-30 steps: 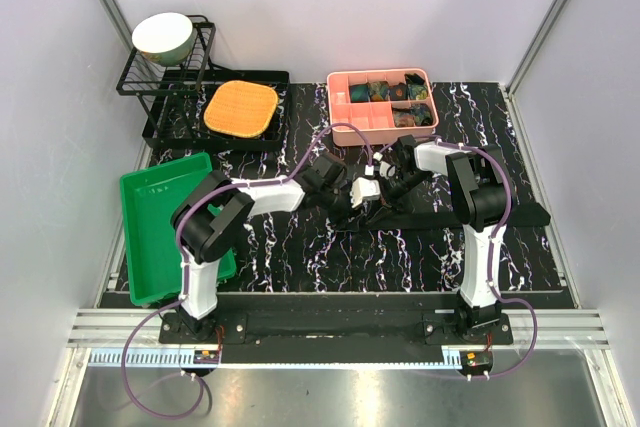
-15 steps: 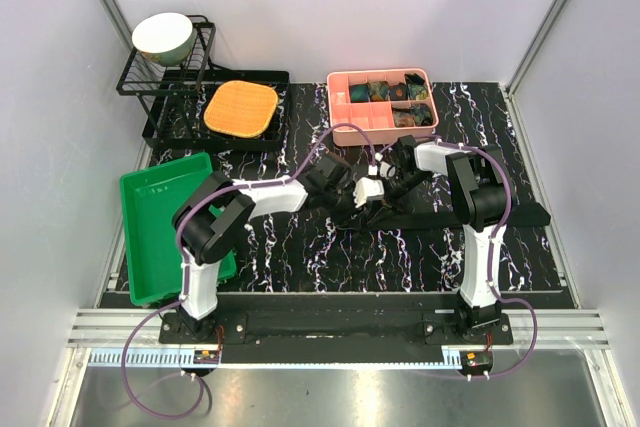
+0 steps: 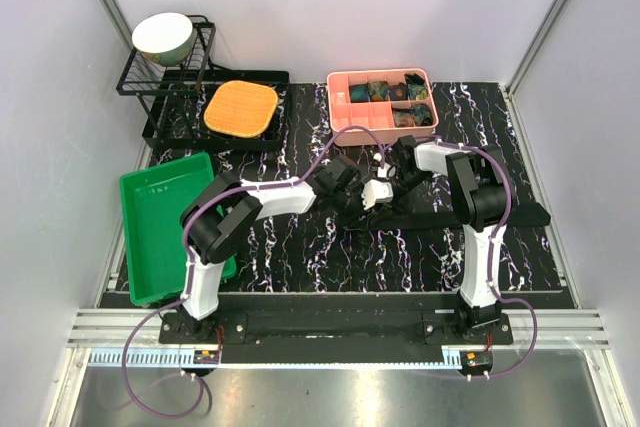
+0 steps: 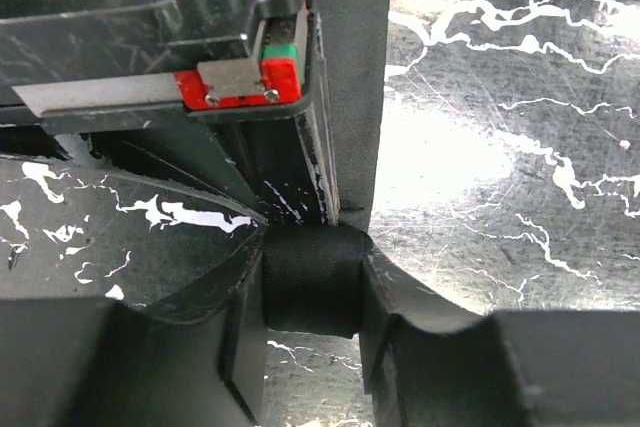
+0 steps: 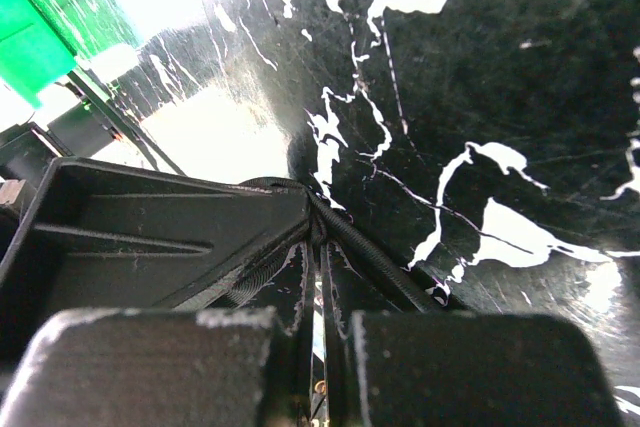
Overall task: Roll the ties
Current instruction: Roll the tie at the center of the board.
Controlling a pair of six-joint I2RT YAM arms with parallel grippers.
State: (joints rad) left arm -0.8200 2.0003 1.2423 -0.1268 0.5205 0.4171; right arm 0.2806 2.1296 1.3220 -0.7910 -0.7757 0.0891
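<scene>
A black tie lies flat across the right half of the marbled table, its wide end at the right. Its left end is wound into a small roll. My left gripper is shut on that roll, a finger pressing each side, and the unrolled strip runs away from it. My right gripper sits close against the left one, its jaws nearly closed on the tie's thin edge at the fingertips. The left gripper's black finger fills the left of the right wrist view.
A pink divided box at the back holds several rolled patterned ties. A green tray lies at the left. A black rack with a bowl and an orange mat stand at the back left.
My left gripper has shifted slightly right, closer against the right gripper at the tie's rolled end. The right arm has hardly moved.
</scene>
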